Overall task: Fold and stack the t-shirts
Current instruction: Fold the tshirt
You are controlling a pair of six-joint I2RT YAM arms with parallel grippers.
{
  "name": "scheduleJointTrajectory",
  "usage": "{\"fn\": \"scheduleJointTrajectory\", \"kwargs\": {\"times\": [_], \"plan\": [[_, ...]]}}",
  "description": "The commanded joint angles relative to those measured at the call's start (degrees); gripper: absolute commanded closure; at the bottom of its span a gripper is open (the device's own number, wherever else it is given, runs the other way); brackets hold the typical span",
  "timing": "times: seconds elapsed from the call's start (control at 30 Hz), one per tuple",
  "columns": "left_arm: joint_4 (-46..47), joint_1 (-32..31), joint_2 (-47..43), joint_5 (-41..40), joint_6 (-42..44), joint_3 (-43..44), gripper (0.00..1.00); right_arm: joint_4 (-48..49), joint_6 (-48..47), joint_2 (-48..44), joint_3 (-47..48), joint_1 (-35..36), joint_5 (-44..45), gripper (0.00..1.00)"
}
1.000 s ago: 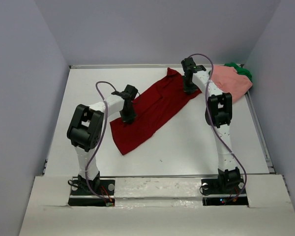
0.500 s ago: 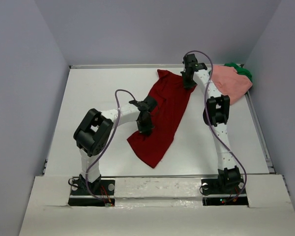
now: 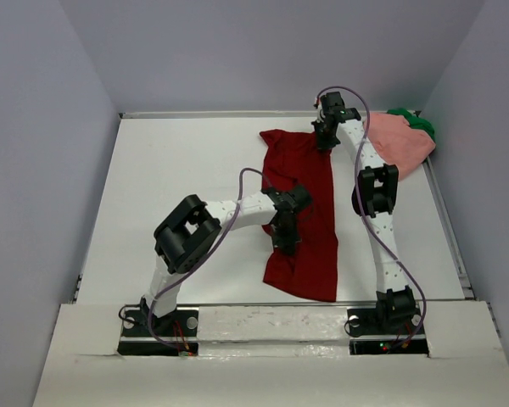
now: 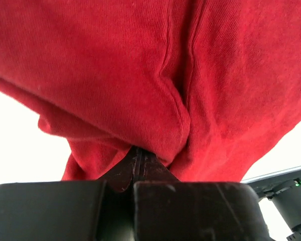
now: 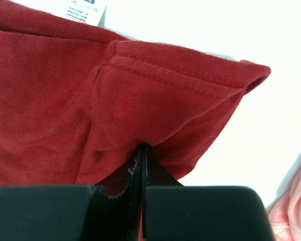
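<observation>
The dark red t-shirt (image 3: 310, 212) is stretched from the far middle of the table toward the near edge, lying between my two grippers. My left gripper (image 3: 284, 242) is shut on the dark red cloth (image 4: 155, 90) at its near left side. At the far end my right gripper (image 3: 326, 141) is shut on a hemmed corner of the same dark red cloth (image 5: 115, 110), near its white label (image 5: 85, 10). The salmon pink t-shirt (image 3: 400, 142) lies bunched at the far right, with the green t-shirt (image 3: 417, 123) crumpled behind it.
Grey walls close in the white table (image 3: 178, 186) on the left, back and right. The right arm's elbow (image 3: 376, 190) stands between the red shirt and the pink one. A white ledge (image 3: 271, 331) with both arm bases runs along the near edge.
My left gripper has swung right and toward the near edge with the red cloth, turning the shirt from a diagonal to nearly straight down the table. The right gripper stayed at the far end.
</observation>
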Motion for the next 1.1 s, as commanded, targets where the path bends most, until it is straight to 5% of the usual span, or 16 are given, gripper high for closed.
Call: {"fn": "scheduleJointTrajectory", "kwargs": {"times": [0.0,0.33,0.57,0.8,1.07], "plan": [[-5.7,0.2,-2.9,-2.3,-2.7,3.3,1.00,1.5,-1.0,0.7,0.2,-0.1,-3.7,1.00],[-16.1,-1.3,-11.5,-28.6,-6.1,9.9,1.00,3.1,-0.2,-5.6,-3.1,-0.1,-1.7,1.00],[-13.9,-1.1,-9.7,-38.2,5.7,18.5,1.00,3.7,0.3,-15.2,-6.9,1.0,-0.4,1.00],[-2.1,10.7,-3.1,-23.9,26.2,25.2,1.00,1.9,2.9,-27.1,-15.6,4.9,5.8,1.00],[-5.5,20.3,19.7,-8.8,37.8,53.2,1.00,8.0,12.0,-49.0,-42.9,9.9,7.5,1.00]]}}
